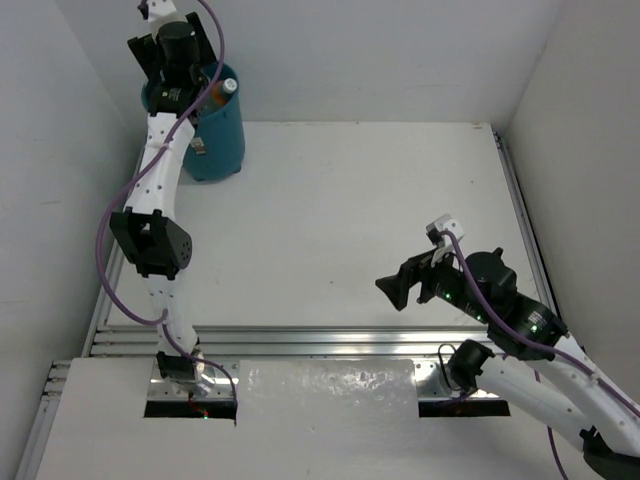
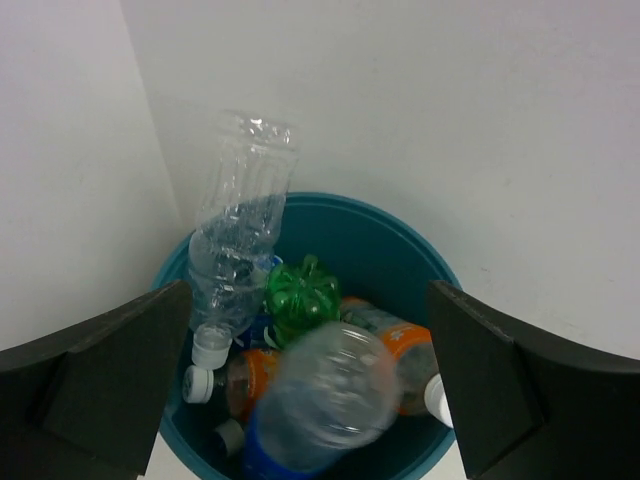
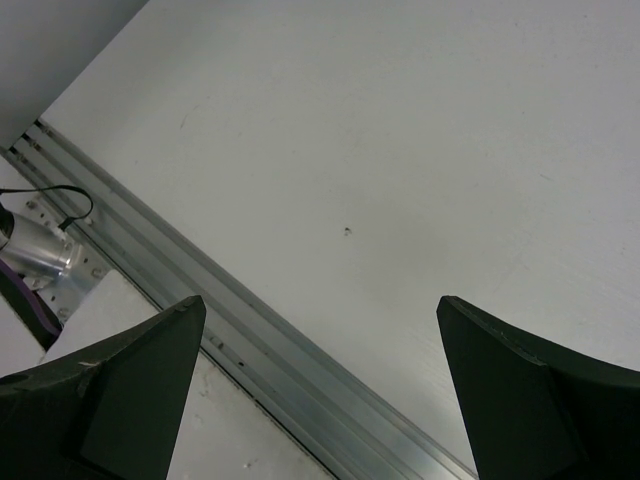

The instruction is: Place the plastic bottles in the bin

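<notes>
**Q:** Which step is in hand?

**A:** The deposit step is judged to be in hand. The left gripper [image 2: 310,340] is held above the bin [image 1: 220,145] with its fingers spread wide and nothing gripped. A blue-labelled bottle [image 2: 325,405] is seen blurred directly below and between the fingers, over the pile. It is judged to be in free fall.

**Q:** Where are the other bottles located?

**A:** Inside the bin. A green bottle [image 2: 303,298] and an orange bottle [image 2: 405,350] are lodged in the pile. A plain clear bottle [image 2: 240,240] is stood cap-down against the left rim, with its base projecting above it. No bottle is seen on the table [image 1: 350,200] in the top view.

**Q:** What is called for next?

**A:** Withdrawal of the left arm clear of the rim is judged sufficient. The projecting bottle should not be struck. The right gripper [image 3: 320,300] is positioned over the table with its fingers apart and empty.
</notes>
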Controlling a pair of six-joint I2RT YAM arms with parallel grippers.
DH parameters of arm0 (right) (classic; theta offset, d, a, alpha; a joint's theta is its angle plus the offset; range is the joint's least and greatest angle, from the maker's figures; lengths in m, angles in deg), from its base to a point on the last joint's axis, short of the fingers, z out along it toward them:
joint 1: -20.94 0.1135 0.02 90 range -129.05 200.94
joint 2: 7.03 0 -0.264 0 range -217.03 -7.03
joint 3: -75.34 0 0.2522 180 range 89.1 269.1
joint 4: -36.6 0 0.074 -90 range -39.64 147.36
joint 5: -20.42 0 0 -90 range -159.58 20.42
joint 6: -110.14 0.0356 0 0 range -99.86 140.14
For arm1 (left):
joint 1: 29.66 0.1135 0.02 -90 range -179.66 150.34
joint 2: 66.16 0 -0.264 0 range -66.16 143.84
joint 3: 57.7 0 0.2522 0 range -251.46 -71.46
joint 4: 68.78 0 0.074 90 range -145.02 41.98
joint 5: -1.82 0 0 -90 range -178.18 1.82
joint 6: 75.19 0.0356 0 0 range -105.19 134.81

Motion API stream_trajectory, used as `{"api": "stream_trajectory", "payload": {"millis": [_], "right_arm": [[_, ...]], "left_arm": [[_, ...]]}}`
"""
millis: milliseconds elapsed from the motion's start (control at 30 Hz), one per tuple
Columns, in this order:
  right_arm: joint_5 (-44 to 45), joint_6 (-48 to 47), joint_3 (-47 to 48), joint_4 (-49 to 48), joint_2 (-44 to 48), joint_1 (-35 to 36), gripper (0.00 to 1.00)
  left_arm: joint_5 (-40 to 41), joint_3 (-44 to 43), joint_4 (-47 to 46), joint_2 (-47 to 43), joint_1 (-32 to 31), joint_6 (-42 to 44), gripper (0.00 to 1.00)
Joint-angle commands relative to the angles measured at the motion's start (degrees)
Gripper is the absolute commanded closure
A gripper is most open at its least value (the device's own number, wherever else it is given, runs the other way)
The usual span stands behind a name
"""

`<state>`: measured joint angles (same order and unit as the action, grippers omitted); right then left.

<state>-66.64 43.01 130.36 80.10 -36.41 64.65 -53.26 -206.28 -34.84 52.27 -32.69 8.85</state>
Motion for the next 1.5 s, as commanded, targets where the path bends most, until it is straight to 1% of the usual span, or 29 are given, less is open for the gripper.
{"api": "stream_trajectory", "payload": {"millis": [0,167,267,367,400,467,500,533,567,600,633,667,700,733,767,800,833,867,967,1033,1100,1133,1167,1267,1333,1467], "right_arm": [[-0.5,0.2,0.1,-1.3,-1.2,0.2,0.01],[-0.6,0.2,0.3,-0.8,-1.7,0.2,0.01],[-0.2,0.1,0.7,-0.2,-1.9,0.2,0.01],[0.6,-0.4,1.6,0.3,-2.0,0.2,0.01],[0.9,-0.5,2.1,0.8,-1.9,0.2,0.01],[3.4,-1.3,3.5,1.1,-1.7,0.2,0.01],[4.5,-1.3,4.0,1.5,-1.6,0.2,0.01],[5.5,-1.8,4.4,1.7,-1.3,0.2,0.01],[8.6,-2.0,5.6,2.0,-1.0,0.2,0.01],[10.3,-2.0,6.4,3.5,-0.9,0.2,0.01],[11.9,-2.5,7.0,4.4,-1.0,0.2,0.01],[15.1,-2.6,8.4,5.5,-1.1,0.2,0.01],[17.0,-2.8,9.1,7.9,-1.2,0.2,0.01],[19.4,-2.9,9.7,9.2,-1.4,0.2,0.01],[23.9,-2.7,10.7,11.7,-1.6,0.2,0.01],[28.8,-2.5,11.0,13.7,-1.6,0.2,0.01],[28.9,-2.5,11.0,13.7,-1.6,0.2,0.01],[31.8,-1.8,10.9,15.3,-1.4,0.2,0.01],[34.1,-1.3,10.2,17.4,-0.3,0.2,0.01],[33.4,-1.7,9.9,18.0,0.0,0.2,0.01],[32.1,-1.6,10.1,19.1,0.1,0.2,0.01],[32.1,-1.3,10.2,19.6,0.1,0.2,0.01],[32.1,-1.2,10.2,20.3,0.1,0.2,0.01],[32.8,-1.2,10.4,21.7,0.6,0.2,0.01],[34.1,-1.4,10.2,22.2,1.6,0.2,0.01],[34.8,-1.9,9.2,21.9,4.0,0.2,0.01]], "left_arm": [[-2.1,-2.4,-4.2,0.3,-0.1,3.1,0.0],[-4.9,-2.7,-4.2,1.3,-0.1,2.3,0.0],[-6.3,-4.5,-1.0,1.2,-0.2,0.6,0.0],[-9.3,-3.3,1.4,-3.6,-0.6,-1.5,0.0],[-9.7,-0.2,2.0,-8.2,-0.8,-2.1,0.0],[-11.1,5.1,2.7,-13.7,-0.9,-4.8,0.0],[-11.4,11.1,2.9,-19.4,-0.9,-5.9,0.0],[-11.4,14.2,4.7,-22.3,-0.9,-8.6,0.0],[-11.5,16.8,6.0,-24.8,-0.9,-10.5,0.0],[-12.0,22.9,7.5,-30.2,-0.9,-12.3,0.0],[-12.8,26.6,8.7,-33.3,-0.9,-15.2,0.0],[-14.5,30.3,8.7,-36.2,-1.4,-16.3,0.0],[-14.9,38.4,8.4,-42.6,-1.6,-16.8,0.0],[-15.0,42.5,7.9,-45.9,-2.2,-17.5,0.0],[-15.4,49.1,7.9,-51.5,-2.7,-17.5,0.0],[-16.0,51.8,8.7,-54.1,-2.9,-17.3,0.0],[-16.2,54.6,9.1,-56.7,-2.9,-16.8,0.0],[-16.0,58.8,9.5,-61.3,-3.0,-16.2,0.0],[-14.4,65.5,11.1,-68.7,-3.0,-13.2,0.0],[-13.1,68.1,12.2,-71.4,-3.0,-11.6,0.0],[-11.5,73.0,11.9,-75.9,-3.0,-12.8,0.0],[-13.0,75.5,10.6,-77.8,-3.0,-13.2,0.0],[-14.5,80.2,9.2,-81.6,-3.0,-13.0,0.0],[-17.2,86.5,6.3,-86.8,-3.0,-12.1,0.0],[-17.0,88.5,6.4,-88.8,-3.0,-11.8,0.0],[-17.1,89.8,6.6,-91.4,-3.0,-13.0,0.0]]}}
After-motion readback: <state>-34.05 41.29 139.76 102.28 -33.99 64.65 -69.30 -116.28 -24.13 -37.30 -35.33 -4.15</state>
